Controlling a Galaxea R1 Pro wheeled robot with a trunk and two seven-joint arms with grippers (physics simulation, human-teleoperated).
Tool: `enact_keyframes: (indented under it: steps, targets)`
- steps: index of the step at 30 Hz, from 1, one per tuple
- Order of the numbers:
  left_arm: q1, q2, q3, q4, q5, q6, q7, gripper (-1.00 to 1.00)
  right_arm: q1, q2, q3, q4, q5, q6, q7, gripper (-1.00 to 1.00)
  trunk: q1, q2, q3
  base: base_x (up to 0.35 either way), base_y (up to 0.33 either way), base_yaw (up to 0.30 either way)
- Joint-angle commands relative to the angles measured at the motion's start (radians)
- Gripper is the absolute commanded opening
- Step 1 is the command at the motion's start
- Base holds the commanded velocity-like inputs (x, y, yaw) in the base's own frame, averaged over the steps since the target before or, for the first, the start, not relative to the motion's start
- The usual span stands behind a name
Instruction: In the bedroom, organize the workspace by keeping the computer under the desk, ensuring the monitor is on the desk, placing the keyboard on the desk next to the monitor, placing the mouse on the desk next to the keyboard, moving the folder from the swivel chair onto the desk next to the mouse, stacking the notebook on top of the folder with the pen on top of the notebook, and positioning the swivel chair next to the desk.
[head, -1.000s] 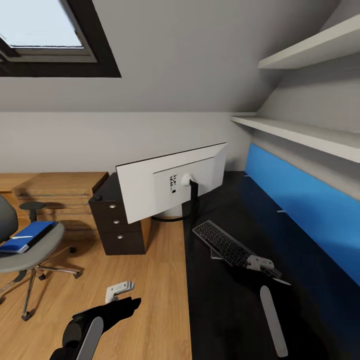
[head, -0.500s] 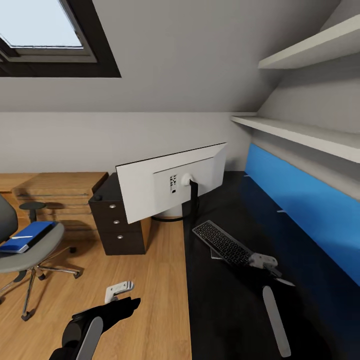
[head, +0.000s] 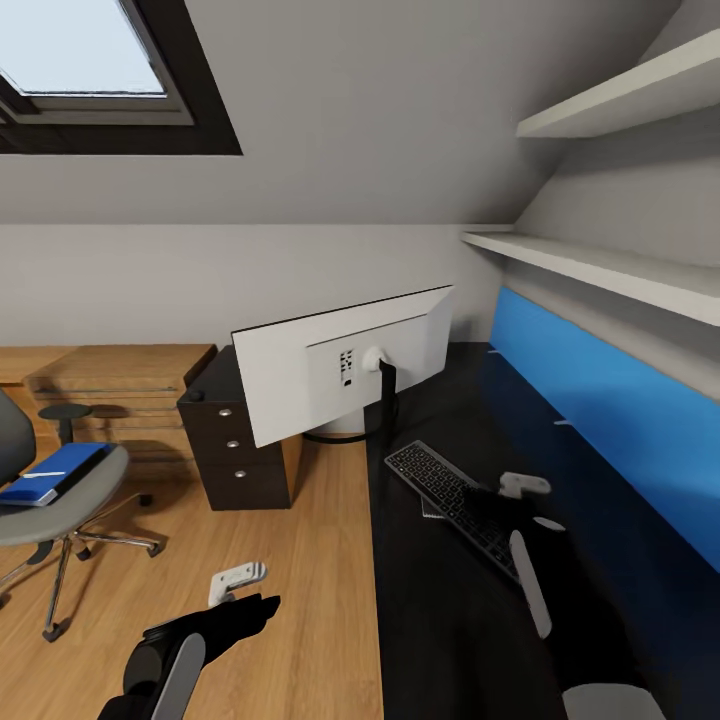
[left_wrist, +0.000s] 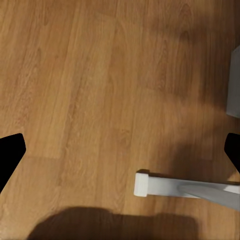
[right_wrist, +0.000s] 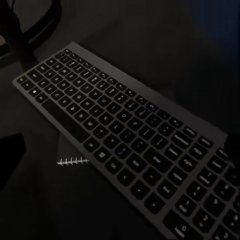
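The monitor (head: 345, 375) stands on the black desk (head: 440, 630) with its light grey back toward me. The dark keyboard (head: 440, 483) (right_wrist: 125, 135) lies slanted in front of it, partly over something with a spiral binding (right_wrist: 72, 161). My right gripper (head: 520, 500) (right_wrist: 120, 150) hovers open just above the keyboard's near end, with its fingers spread wide. My left gripper (head: 240, 582) (left_wrist: 120, 150) hangs open over the wooden floor beside the desk. At the far left the blue folder (head: 50, 472) rests on the grey seat of the swivel chair (head: 60, 510).
A dark drawer unit (head: 235, 440) stands behind the monitor, with a low oak shelving unit (head: 120, 385) along the wall. The blue back panel (head: 610, 410) and two white wall shelves (head: 600, 265) line the desk's right side. White desk legs (left_wrist: 185, 186) show under the left gripper.
My right arm has swung up and leftward, and now covers the keyboard's near end instead of sitting at its right tip. The left arm, chair and monitor have not moved.
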Motion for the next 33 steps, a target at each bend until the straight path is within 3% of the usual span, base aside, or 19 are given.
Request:
enact_keyframes:
  steps: [1,3,4,13,14,15,18,24,28,30,33]
  targets:
    - [-0.001,0.000,0.001,-0.001,0.011,0.003,0.010,1.00,-0.055,-0.006,-0.001,0.069,0.006,-0.015,-0.006,1.00,0.000,-0.001,-0.001,0.000,0.000,0.000]
    - [-0.001,0.000,0.002,-0.001,0.011,0.003,0.010,1.00,-0.107,-0.013,-0.001,0.147,0.014,-0.046,-0.007,1.00,0.000,-0.001,-0.001,0.000,0.000,0.000]
    - [-0.001,0.000,0.002,0.000,0.011,0.003,0.010,1.00,-0.158,-0.022,-0.001,0.235,0.020,-0.091,-0.007,1.00,0.000,-0.001,-0.001,0.000,0.000,0.000]
    - [-0.001,-0.001,0.013,0.000,0.011,0.003,0.010,1.00,-0.410,-0.086,-0.001,0.744,0.027,-0.351,-0.009,1.00,0.000,-0.001,-0.001,0.000,0.000,0.000]
    - [-0.001,-0.001,0.015,0.000,0.011,0.002,0.010,1.00,-0.514,-0.121,-0.001,0.977,0.027,-0.497,-0.009,1.00,0.000,-0.001,-0.001,0.000,0.000,0.000]
    - [-0.001,-0.001,0.015,0.000,0.011,0.002,0.010,1.00,-0.536,-0.129,-0.001,1.025,0.027,-0.534,-0.009,1.00,0.000,-0.001,-0.001,0.000,0.000,0.000]
    - [-0.001,-0.002,0.016,-0.003,0.014,0.002,0.005,1.00,-0.564,-0.142,-0.002,1.089,0.023,-0.583,-0.009,1.00,0.000,-0.001,-0.001,0.000,0.000,0.000]
    - [-0.001,-0.002,0.016,-0.036,0.030,0.003,0.000,1.00,-0.572,-0.143,-0.002,1.114,0.005,-0.596,-0.010,1.00,0.000,-0.001,-0.001,0.000,0.000,0.000]
    - [-0.001,0.002,0.019,-0.097,0.106,0.007,-0.001,1.00,-0.571,-0.143,-0.002,1.121,-0.054,-0.595,-0.009,1.00,0.000,-0.001,-0.001,0.000,0.000,0.000]
    - [-0.001,0.004,0.023,-0.118,0.164,0.008,-0.001,1.00,-0.571,-0.143,-0.001,1.123,-0.073,-0.594,-0.007,1.00,0.004,-0.008,-0.004,0.000,0.000,0.000]
    - [-0.001,0.004,0.024,-0.125,0.187,0.008,-0.001,1.00,-0.570,-0.141,-0.001,1.124,-0.076,-0.594,-0.008,1.00,0.015,-0.029,-0.014,0.000,0.000,0.000]
